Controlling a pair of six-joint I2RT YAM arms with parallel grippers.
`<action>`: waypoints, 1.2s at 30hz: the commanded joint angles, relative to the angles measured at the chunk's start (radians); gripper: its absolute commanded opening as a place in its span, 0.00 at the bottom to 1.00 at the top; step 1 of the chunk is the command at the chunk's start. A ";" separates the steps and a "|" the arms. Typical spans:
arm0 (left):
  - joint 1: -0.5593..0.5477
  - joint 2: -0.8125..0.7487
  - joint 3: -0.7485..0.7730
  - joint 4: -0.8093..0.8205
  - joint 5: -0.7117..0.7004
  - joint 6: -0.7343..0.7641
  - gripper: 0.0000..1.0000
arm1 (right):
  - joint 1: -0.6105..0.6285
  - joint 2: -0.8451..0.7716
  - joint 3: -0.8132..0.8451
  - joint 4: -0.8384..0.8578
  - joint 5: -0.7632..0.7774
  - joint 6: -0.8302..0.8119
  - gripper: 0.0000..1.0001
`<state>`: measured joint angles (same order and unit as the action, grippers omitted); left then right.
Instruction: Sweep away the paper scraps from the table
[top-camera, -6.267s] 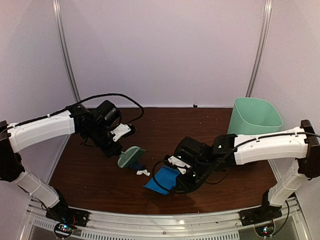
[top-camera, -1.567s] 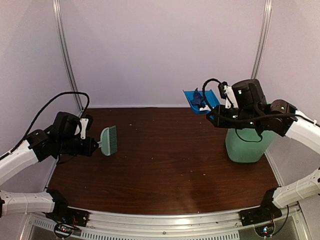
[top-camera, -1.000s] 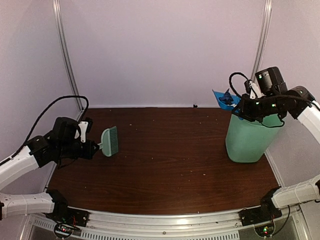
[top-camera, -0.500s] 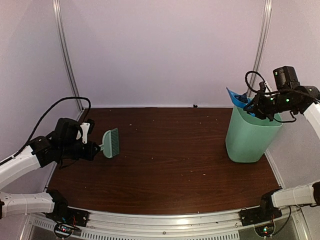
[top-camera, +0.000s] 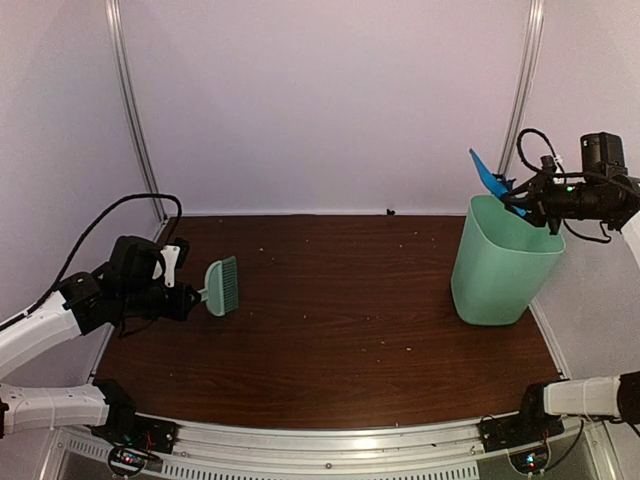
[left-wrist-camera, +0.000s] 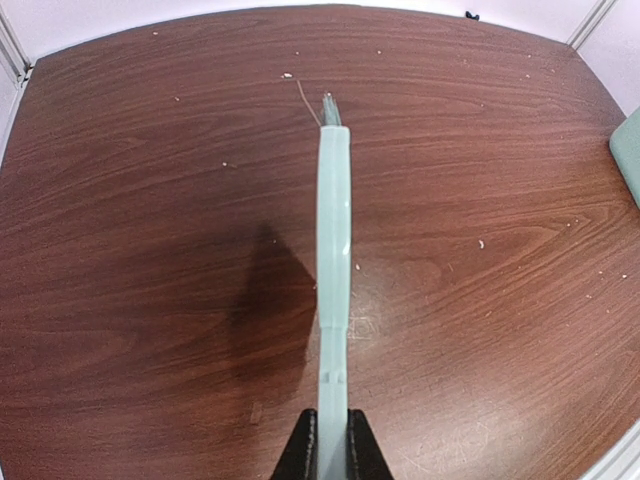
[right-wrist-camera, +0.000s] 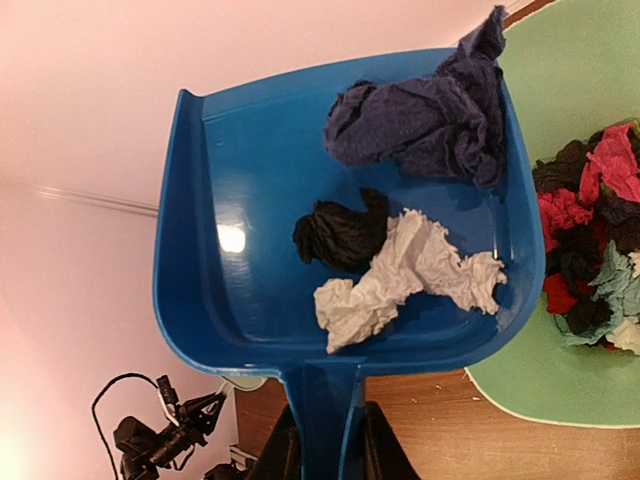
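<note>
Paper scraps: blue, black, white wads in tipped dustpan, bunched against side wall above bin; white wad's long axis runs toward bin. More scraps inside bin. Right gripper pinches dustpan handle. Left gripper clamps brush handle, brush pointing away over table.

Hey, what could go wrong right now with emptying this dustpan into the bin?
The blue wad hangs at the dustpan's corner, right by the bin's rim; it may drop outside onto the table. The white wad and black wad lie back near the handle and might stay in if the tilt is shallow.
</note>
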<state>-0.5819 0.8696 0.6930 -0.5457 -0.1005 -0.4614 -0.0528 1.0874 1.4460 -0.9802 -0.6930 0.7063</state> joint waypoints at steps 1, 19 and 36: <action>0.007 -0.002 -0.007 0.071 -0.002 0.017 0.00 | -0.039 -0.024 -0.018 0.101 -0.132 0.079 0.00; 0.007 -0.007 -0.007 0.071 -0.011 0.017 0.00 | -0.188 -0.180 -0.312 0.859 -0.372 0.823 0.00; 0.007 -0.026 -0.010 0.077 -0.016 0.016 0.00 | -0.223 -0.287 -0.515 1.261 -0.258 1.373 0.00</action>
<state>-0.5819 0.8673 0.6918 -0.5457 -0.1017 -0.4614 -0.2684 0.8207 0.9493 0.1833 -0.9886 1.9804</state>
